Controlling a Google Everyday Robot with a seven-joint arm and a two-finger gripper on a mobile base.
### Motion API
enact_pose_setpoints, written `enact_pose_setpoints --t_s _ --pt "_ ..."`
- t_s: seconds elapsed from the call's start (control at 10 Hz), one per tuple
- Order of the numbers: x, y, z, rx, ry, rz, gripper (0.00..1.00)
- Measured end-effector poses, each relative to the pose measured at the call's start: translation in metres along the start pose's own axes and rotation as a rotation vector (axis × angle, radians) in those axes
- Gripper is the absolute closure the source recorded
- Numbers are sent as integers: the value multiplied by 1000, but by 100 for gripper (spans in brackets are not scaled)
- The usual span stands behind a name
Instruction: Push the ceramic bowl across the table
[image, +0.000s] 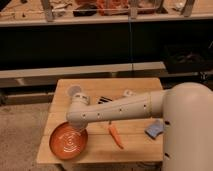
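The ceramic bowl (69, 141), a wide orange-red dish with pale rings inside, sits near the front left corner of the wooden table (135, 150). My white arm reaches in from the right, across the table, and bends down at the wrist. The gripper (75, 127) points downward at the bowl's far rim and is shut with nothing in it. I cannot tell whether it touches the rim. The arm hides part of the tabletop behind the bowl.
A translucent white cup (74, 91) stands at the back left. An orange carrot (115, 135) lies right of the bowl, and a blue object (154, 129) sits at the right edge. A striped item (103, 100) and a small white thing (128, 93) lie behind the arm. Dark shelving rises behind the table.
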Motion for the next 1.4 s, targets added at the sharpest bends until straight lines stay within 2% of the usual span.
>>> enact_pose_setpoints --t_s 1.4 --pt "-6 -4 5 12 -25 -96 100"
